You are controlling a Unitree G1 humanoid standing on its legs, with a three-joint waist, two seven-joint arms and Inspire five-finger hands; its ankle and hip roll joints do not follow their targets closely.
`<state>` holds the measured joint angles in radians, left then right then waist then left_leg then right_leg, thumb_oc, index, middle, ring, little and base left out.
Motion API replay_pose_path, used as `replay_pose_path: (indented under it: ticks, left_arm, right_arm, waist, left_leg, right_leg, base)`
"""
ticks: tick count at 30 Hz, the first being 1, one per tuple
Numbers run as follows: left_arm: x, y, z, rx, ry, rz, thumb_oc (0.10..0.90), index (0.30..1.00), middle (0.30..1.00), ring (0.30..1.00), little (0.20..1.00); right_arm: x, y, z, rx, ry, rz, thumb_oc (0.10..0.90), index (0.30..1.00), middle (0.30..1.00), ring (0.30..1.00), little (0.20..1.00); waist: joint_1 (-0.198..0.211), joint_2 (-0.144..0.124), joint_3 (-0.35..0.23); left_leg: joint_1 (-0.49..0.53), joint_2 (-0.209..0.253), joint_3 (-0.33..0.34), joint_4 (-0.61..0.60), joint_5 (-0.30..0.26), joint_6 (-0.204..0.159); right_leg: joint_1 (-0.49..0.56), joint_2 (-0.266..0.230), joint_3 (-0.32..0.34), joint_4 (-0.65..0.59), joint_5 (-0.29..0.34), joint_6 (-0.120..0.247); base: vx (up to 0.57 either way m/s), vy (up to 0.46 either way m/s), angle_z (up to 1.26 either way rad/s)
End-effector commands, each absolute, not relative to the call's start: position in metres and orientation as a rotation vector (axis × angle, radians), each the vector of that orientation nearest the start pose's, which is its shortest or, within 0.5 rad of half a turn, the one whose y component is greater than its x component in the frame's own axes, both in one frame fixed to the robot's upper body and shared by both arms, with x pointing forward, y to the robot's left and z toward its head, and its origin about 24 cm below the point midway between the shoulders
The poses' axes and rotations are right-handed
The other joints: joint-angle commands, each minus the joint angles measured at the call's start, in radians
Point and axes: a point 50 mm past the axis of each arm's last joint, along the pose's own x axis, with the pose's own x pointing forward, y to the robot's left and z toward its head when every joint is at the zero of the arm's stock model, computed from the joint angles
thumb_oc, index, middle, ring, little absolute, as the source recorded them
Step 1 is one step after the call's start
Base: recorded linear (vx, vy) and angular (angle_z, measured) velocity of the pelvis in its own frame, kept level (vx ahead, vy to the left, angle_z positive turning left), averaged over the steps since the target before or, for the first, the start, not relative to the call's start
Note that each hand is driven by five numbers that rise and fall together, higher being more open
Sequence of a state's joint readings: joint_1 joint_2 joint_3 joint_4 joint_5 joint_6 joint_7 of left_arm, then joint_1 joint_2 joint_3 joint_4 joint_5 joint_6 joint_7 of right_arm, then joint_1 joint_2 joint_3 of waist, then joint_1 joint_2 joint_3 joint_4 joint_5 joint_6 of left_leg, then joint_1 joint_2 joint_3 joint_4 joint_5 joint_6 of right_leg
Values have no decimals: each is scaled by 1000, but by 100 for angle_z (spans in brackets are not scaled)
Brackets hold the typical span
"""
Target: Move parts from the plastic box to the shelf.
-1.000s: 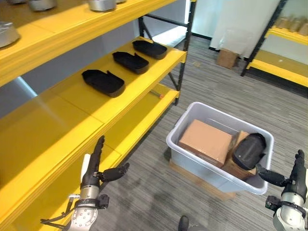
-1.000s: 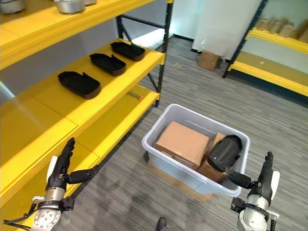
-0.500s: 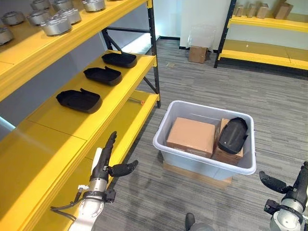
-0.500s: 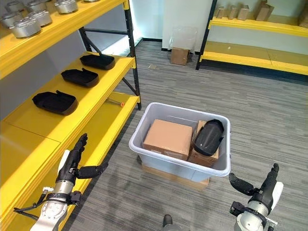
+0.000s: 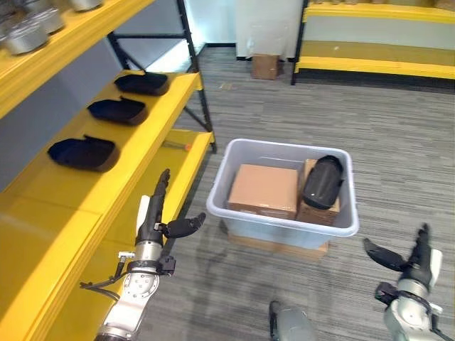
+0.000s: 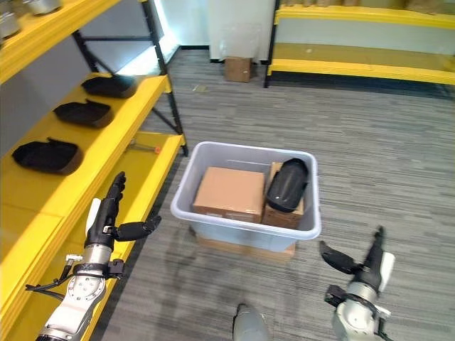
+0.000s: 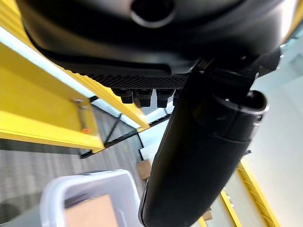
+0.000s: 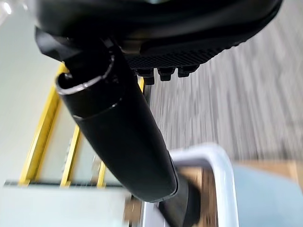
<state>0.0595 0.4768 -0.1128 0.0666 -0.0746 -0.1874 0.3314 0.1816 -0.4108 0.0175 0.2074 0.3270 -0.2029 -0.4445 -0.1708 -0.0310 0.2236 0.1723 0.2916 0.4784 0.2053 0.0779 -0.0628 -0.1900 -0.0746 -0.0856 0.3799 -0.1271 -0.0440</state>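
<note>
plastic box: a pale grey plastic box (image 5: 284, 222) is sitting on the striped grey floor (image 5: 398, 156) at the centre of the frame, resting on a flat piece of cardboard (image 5: 277, 246).
parts in box: a black curved part (image 5: 322, 181) is lying tilted in the box's right half, on top of a small cardboard box (image 5: 313, 209); a larger cardboard box (image 5: 263, 190) is lying flat in the left half.
shelf: a yellow shelf (image 5: 106, 186) is running down the left side of the frame, with three black tray-shaped parts (image 5: 83, 153) spaced in a row along its middle level, toward the upper left.
upper level: round metal parts (image 5: 27, 35) are sitting on the top level at the upper left corner.
left hand: the left hand (image 5: 158, 226) is hovering at lower left, just beside the shelf's edge, fingers straight and pointing up, thumb spread toward the box, holding nothing.
right hand: the right hand (image 6: 362, 261) is hovering at lower right over the floor, near the box but apart from it, fingers straight, thumb spread, holding nothing.
background: a second yellow shelf (image 5: 377, 42) is standing along the top right, with a cardboard carton (image 5: 265, 66) on the floor at top centre.
</note>
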Motion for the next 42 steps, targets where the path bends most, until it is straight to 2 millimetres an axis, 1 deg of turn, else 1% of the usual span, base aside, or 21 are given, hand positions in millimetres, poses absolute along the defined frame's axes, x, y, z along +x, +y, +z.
replay_pose_path:
  ticks: [1, 2, 3, 4, 5, 6, 8, 12, 16, 21, 23, 27, 29, 31, 32, 33, 35, 36, 37, 39, 42]
  left_arm:
    - [239, 249, 100, 432, -329, 309, 900, 1000, 1000, 1000, 1000]
    - [237, 250, 100, 436, -326, 311, 900, 1000, 1000, 1000, 1000]
    - [234, 252, 100, 443, -303, 283, 900, 1000, 1000, 1000, 1000]
    - [234, 251, 99, 443, -296, 272, 900, 1000, 1000, 1000, 1000]
    - [233, 251, 97, 444, -282, 262, 900, 1000, 1000, 1000, 1000]
    - [230, 253, 93, 440, -261, 268, 900, 1000, 1000, 1000, 1000]
    - [223, 260, 83, 423, -203, 281, 900, 1000, 1000, 1000, 1000]
    - [221, 261, 79, 446, -216, 266, 900, 1000, 1000, 1000, 1000]
    - [232, 254, 89, 453, -264, 239, 900, 1000, 1000, 1000, 1000]
    - [237, 252, 91, 443, -255, 230, 900, 1000, 1000, 1000, 1000]
    - [234, 254, 90, 431, -249, 239, 900, 1000, 1000, 1000, 1000]
    - [231, 259, 87, 434, -235, 250, 900, 1000, 1000, 1000, 1000]
    - [228, 262, 88, 455, -240, 259, 900, 1000, 1000, 1000, 1000]
    - [228, 265, 90, 469, -248, 280, 900, 1000, 1000, 1000, 1000]
    - [228, 268, 91, 477, -242, 297, 900, 1000, 1000, 1000, 1000]
    - [227, 270, 90, 483, -236, 305, 900, 1000, 1000, 1000, 1000]
    - [224, 275, 87, 481, -223, 328, 900, 1000, 1000, 1000, 1000]
    - [222, 279, 87, 480, -216, 342, 900, 1000, 1000, 1000, 1000]
    - [221, 280, 87, 479, -210, 350, 900, 1000, 1000, 1000, 1000]
    - [221, 282, 85, 481, -185, 339, 900, 1000, 1000, 1000, 1000]
    - [224, 282, 86, 441, -199, 359, 900, 1000, 1000, 1000, 1000]
  right_arm:
    - [218, -281, 50, -192, -134, -486, 900, 1000, 1000, 1000, 1000]
    - [219, -282, 50, -197, -135, -482, 900, 1000, 1000, 1000, 1000]
    - [218, -288, 53, -190, -134, -514, 900, 1000, 1000, 1000, 1000]
    - [216, -291, 54, -184, -134, -529, 900, 1000, 1000, 1000, 1000]
    - [214, -292, 55, -175, -136, -541, 900, 1000, 1000, 1000, 1000]
    - [212, -291, 55, -158, -139, -541, 900, 1000, 1000, 1000, 1000]
    - [213, -288, 51, -90, -136, -549, 900, 1000, 1000, 1000, 1000]
    - [212, -280, 50, -59, -134, -498, 900, 1000, 1000, 1000, 1000]
    - [218, -267, 52, -47, -152, -452, 900, 1000, 1000, 1000, 1000]
    - [224, -260, 56, -31, -152, -418, 900, 1000, 1000, 1000, 1000]
    - [225, -256, 50, 58, -100, -362, 900, 1000, 1000, 1000, 1000]
    - [233, -250, 51, 17, -109, -322, 900, 1000, 1000, 1000, 1000]
    - [237, -247, 53, 1, -116, -292, 900, 1000, 1000, 1000, 1000]
    - [243, -242, 57, -11, -133, -257, 900, 1000, 1000, 1000, 1000]
    - [246, -238, 59, -21, -139, -226, 900, 1000, 1000, 1000, 1000]
    - [247, -237, 58, -28, -143, -214, 900, 1000, 1000, 1000, 1000]
    - [248, -233, 58, -44, -146, -187, 900, 1000, 1000, 1000, 1000]
    - [249, -232, 58, -43, -149, -178, 900, 1000, 1000, 1000, 1000]
    - [249, -232, 58, -46, -152, -171, 900, 1000, 1000, 1000, 1000]
    - [250, -232, 60, -52, -169, -196, 900, 1000, 1000, 1000, 1000]
    - [253, -238, 59, -51, -169, -270, 900, 1000, 1000, 1000, 1000]
  waist:
    - [35, -30, -50]
    - [46, -31, -47]
    - [68, -39, -38]
    - [72, -41, -35]
    - [81, -42, -27]
    - [96, -45, -22]
    - [127, -48, -28]
    - [123, -43, -56]
    - [102, -28, -77]
    - [93, -23, -92]
    - [99, -26, -100]
    - [116, -30, -106]
    - [134, -37, -111]
    - [145, -43, -103]
    - [149, -43, -92]
    - [153, -44, -85]
    - [166, -47, -74]
    - [175, -49, -70]
    - [177, -49, -68]
    - [180, -60, -60]
    - [184, -60, -65]
  left_leg:
    - [-161, -158, -207, -73, -71, 22]
    - [-170, -181, -233, -71, -82, 30]
    - [-229, -233, -224, -97, -64, 34]
    - [-246, -239, -205, -111, -50, 31]
    - [-292, -239, -207, -126, -7, 19]
    - [-329, -249, -246, -134, 16, 14]
    - [-349, -269, -309, -157, 16, 20]
    - [-288, -289, -292, -212, -12, 45]
    - [-193, -312, -299, -237, -70, 85]
    - [-134, -320, -289, -272, -91, 98]
    - [-120, -318, -283, -283, -94, 100]
    - [-108, -310, -268, -291, -95, 101]
    - [-113, -314, -260, -291, -96, 110]
    - [-115, -315, -247, -290, -98, 129]
    - [-114, -314, -242, -288, -104, 142]
    - [-110, -310, -241, -287, -106, 142]
    - [-99, -306, -234, -286, -110, 143]
    - [-90, -298, -231, -285, -116, 138]
    - [-86, -295, -231, -285, -117, 137]
    - [-71, -289, -257, -283, -132, 130]
    - [-57, -255, -333, -287, -139, 105]
  right_leg:
    - [240, 38, -39, -269, 56, 56]
    - [245, 41, -24, -276, 61, 57]
    - [276, 57, 7, -324, 86, 69]
    - [290, 57, 9, -342, 93, 75]
    - [306, 61, 17, -354, 98, 76]
    - [320, 61, 33, -356, 93, 76]
    - [327, 63, 57, -360, 86, 84]
    - [331, 56, 56, -366, 81, 99]
    - [281, 49, 51, -329, 83, 109]
    - [252, 40, 48, -328, 99, 125]
    - [250, 32, 38, -330, 102, 131]
    - [247, 17, 2, -317, 104, 143]
    - [252, 24, -26, -281, 93, 142]
    - [195, 25, -67, -133, 127, 165]
    - [127, 15, -92, 5, 159, 190]
    - [108, 4, -105, 36, 176, 196]
    - [79, -56, -140, 67, 219, 208]
    - [79, -89, -151, 29, 232, 208]
    - [81, -97, -154, 18, 234, 208]
    - [93, -121, -124, -105, 268, 218]
    - [93, -184, 2, -260, 370, 248]
  base:
    - [80, -43, -211]
    - [199, -14, -191]
    - [188, 7, -153]
    - [213, 31, -25]
    - [172, 66, -14]
    - [182, 84, -18]
    - [156, 132, -53]
    - [114, 166, -103]
    - [78, 131, -49]
    - [62, 96, -4]
    - [47, 82, 4]
    - [22, 68, -3]
    - [0, 111, -14]
    - [-58, 144, -22]
    - [-43, 123, -22]
    - [-22, 105, -39]
    - [12, 15, -31]
    - [15, -40, -8]
    - [22, -95, -3]
    - [37, -187, -1]
    - [63, -323, 39]
